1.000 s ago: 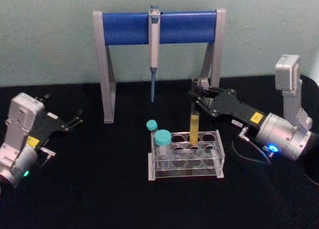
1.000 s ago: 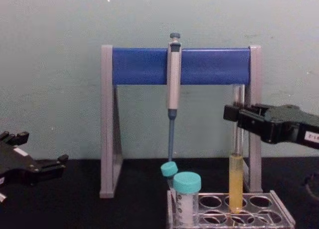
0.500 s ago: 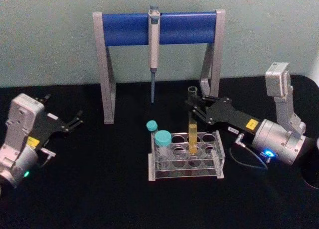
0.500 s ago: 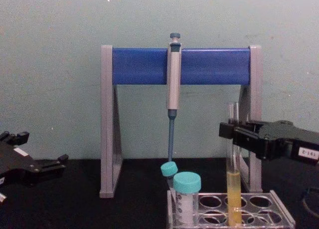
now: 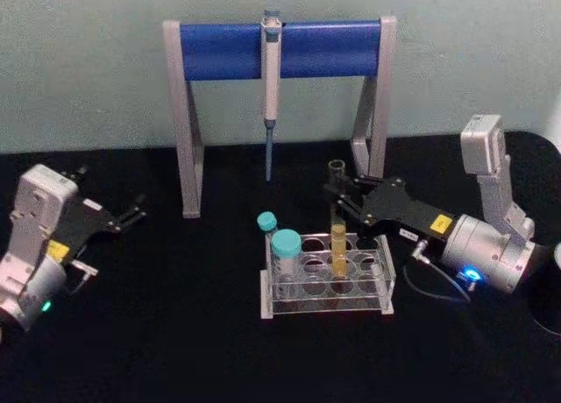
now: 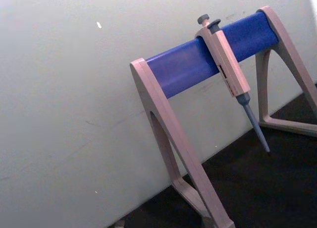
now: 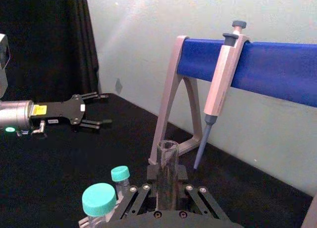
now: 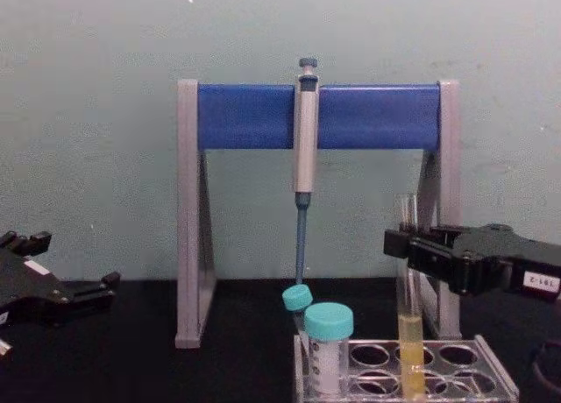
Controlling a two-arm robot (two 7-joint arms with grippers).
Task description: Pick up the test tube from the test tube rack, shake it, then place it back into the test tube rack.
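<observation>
Head view: the right pincer [image 5: 337, 191] is clamped on the clear upper part of the test tube [image 5: 338, 247]. The tube stands upright in a back-row hole of the test tube rack [image 5: 326, 305], yellow liquid at hole level. The left pincer [image 5: 131, 214] rests well to the left over the black desk [image 5: 175, 342], fingers spread and holding nothing.

Left wrist view: a pipette [image 6: 229, 69] hangs from the blue-barred pipette stand [image 6: 173, 74].

Right wrist view: the tube's open rim [image 7: 167, 151] rises between the right pincer's dark fingers [image 7: 151, 181]. Two teal-capped vials [image 7: 99, 200] sit beside it.

Chest view: the right pincer [image 8: 405, 243] grips the tube [image 8: 410, 346] above the rack [image 8: 491, 368]. The frame edge cuts off the rack's base, so the tube's foot cannot be made out.
</observation>
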